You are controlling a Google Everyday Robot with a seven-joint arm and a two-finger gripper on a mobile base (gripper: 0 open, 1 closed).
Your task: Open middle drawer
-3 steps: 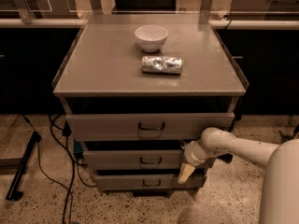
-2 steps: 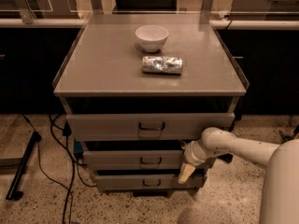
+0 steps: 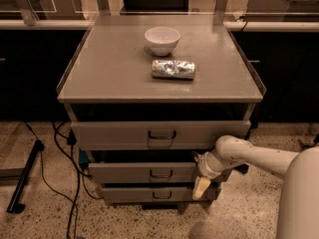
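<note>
The middle drawer (image 3: 144, 173) is the second of three grey drawers in the cabinet, with a small dark handle (image 3: 161, 174) at its centre. It stands out a little from the cabinet, more than the top drawer (image 3: 159, 134). My gripper (image 3: 201, 187) hangs at the right end of the middle drawer's front, its cream fingers pointing down toward the bottom drawer (image 3: 157, 194). It is to the right of the handle and apart from it. It holds nothing that I can see.
A white bowl (image 3: 162, 40) and a silver foil packet (image 3: 173, 68) lie on the cabinet top (image 3: 109, 68). Black cables (image 3: 65, 168) and a dark bar (image 3: 22, 183) lie on the speckled floor to the left. Dark counters stand behind.
</note>
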